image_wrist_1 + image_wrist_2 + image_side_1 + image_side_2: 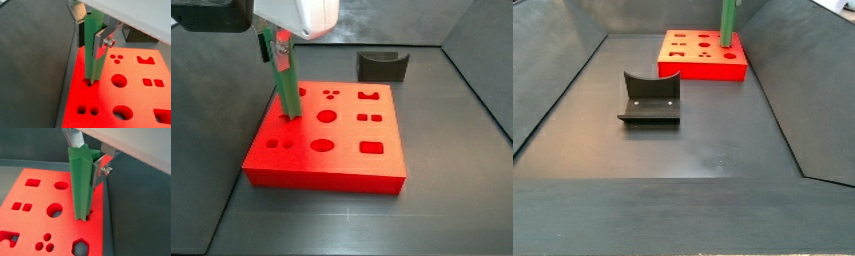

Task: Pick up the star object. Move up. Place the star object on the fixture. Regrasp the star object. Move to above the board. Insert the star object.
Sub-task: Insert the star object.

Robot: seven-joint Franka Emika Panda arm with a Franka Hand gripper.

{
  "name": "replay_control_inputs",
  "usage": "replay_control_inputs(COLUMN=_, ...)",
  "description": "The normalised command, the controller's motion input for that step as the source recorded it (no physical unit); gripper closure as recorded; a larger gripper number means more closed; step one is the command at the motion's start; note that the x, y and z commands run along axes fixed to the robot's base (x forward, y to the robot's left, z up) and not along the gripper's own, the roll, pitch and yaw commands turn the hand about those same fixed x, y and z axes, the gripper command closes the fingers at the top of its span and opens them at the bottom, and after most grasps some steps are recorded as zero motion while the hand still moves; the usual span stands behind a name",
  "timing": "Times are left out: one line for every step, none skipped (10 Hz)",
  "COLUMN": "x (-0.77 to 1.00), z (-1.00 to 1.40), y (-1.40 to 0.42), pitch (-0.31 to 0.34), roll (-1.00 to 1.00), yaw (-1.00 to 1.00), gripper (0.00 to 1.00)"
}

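Note:
The star object is a long green peg, held upright, and my gripper is shut on its upper part. Both wrist views show the silver fingers pressed against its sides. Its star-shaped top shows in a wrist view. Its lower end meets the red board at a dark hole near one edge; how deep it sits cannot be told. The star object stands over the board; the gripper is out of that frame. The dark fixture stands apart from the board with nothing in its notch.
Round, square and other shaped holes dot the board top. The fixture stands behind the board, away from the back wall. Dark grey sloped walls enclose the floor, and one wall runs close along the board's edge beside the peg.

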Motion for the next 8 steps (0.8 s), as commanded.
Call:
replay_control_inputs(x=-0.29, z=-0.12, y=-0.07, pitch=-0.047, roll=-0.02, yaw=-0.12, gripper=1.00)
replay_control_inputs(x=-0.17, z=-0.10, y=-0.08, pitch=-0.060, roll=-0.04, yaw=-0.09, gripper=1.00)
replay_control_inputs(x=-0.08, z=-0.09, y=-0.05, pitch=-0.053, roll=-0.04, yaw=-0.05, gripper=1.00)
replay_control_inputs(x=0.00, z=-0.10, y=-0.02, pitch=-0.090, roll=-0.12, yaw=-0.07, gripper=1.00)
replay_control_inputs(x=0.08, z=-0.16, y=0.00, pitch=-0.131, roll=-0.27, yaw=-0.14, gripper=1.00)
replay_control_inputs(x=0.15, z=-0.23, y=0.00, pitch=-0.121, roll=-0.30, yaw=-0.09, gripper=1.00)
replay_control_inputs(x=0.11, z=-0.19, y=0.04, pitch=-0.120, roll=-0.29, yaw=-0.05, gripper=1.00)
replay_control_inputs(x=0.06, z=-0.13, y=0.07, pitch=-0.109, roll=-0.25, yaw=-0.01, gripper=1.00)
